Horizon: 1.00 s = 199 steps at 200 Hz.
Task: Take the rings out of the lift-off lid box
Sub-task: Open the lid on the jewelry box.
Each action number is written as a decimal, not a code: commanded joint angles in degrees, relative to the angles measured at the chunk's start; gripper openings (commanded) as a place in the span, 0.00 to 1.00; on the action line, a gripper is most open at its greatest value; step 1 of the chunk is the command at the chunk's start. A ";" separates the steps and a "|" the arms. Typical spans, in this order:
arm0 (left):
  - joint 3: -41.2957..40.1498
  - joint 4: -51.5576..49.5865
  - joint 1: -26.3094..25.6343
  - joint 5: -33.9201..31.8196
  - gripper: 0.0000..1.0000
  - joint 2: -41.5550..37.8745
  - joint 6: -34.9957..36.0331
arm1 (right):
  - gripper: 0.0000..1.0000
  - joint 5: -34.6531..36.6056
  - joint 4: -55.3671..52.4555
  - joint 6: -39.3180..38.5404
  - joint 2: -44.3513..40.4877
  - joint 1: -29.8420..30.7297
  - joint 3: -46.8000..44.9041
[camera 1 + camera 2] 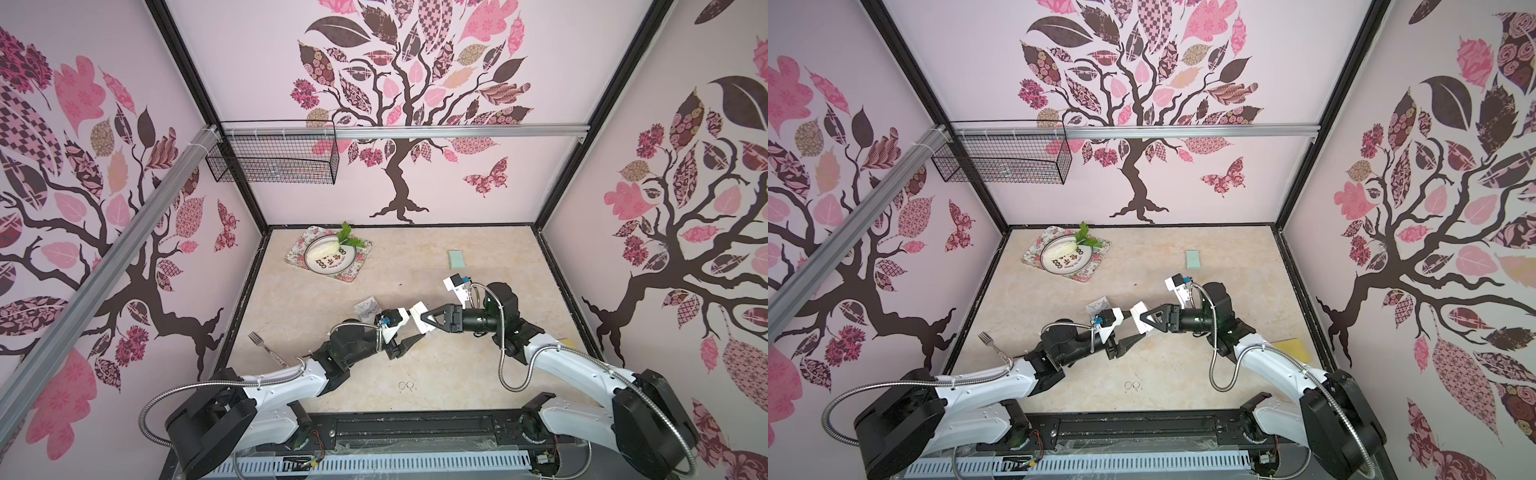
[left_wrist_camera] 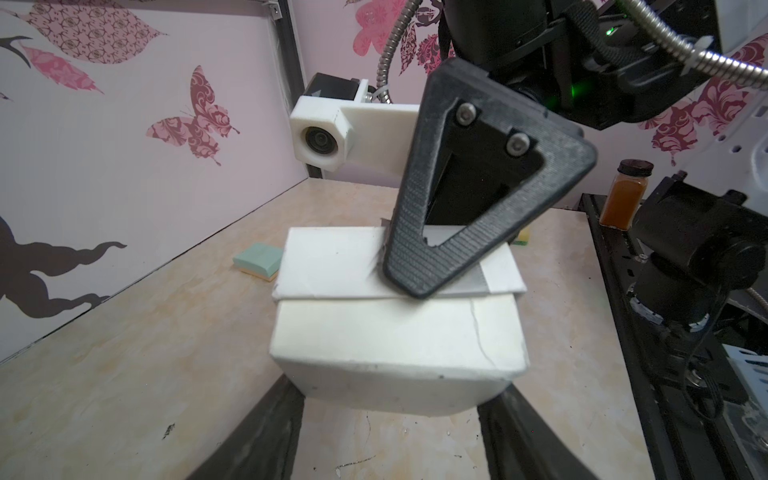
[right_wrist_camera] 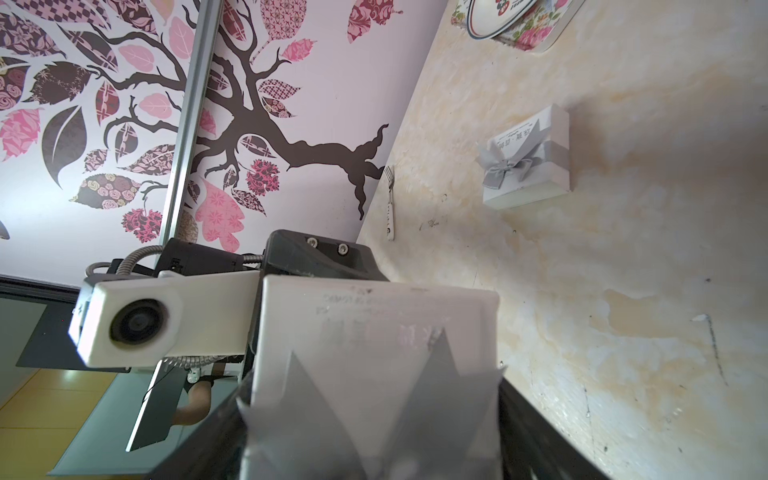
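Left tool [image 2: 390, 407], half-closed, clamps the white box [image 2: 395, 345] above the counter [image 1: 415, 257] middle. Right tool [image 3: 374, 436], wide, grips its lid [image 2: 332, 262]. Two rings [image 1: 406, 385] lie in open room near the front edge.

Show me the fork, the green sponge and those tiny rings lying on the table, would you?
fork [image 1: 269, 350]: in a top view, on its stem between tines and handle.
green sponge [image 1: 456, 259]: in a top view, middle of its top face.
rings [image 1: 406, 385]: in a top view, where the two thin hoops meet.
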 commanded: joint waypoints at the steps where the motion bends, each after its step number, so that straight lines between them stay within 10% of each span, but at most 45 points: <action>1: -0.99 1.02 0.12 -1.20 0.65 -1.77 0.88 | 0.80 2.48 -2.10 2.68 -2.14 -1.38 -0.31; 199: -1.33 0.55 0.15 -1.53 0.65 -1.91 1.23 | 0.79 3.88 -2.37 3.29 -3.83 -3.35 -0.18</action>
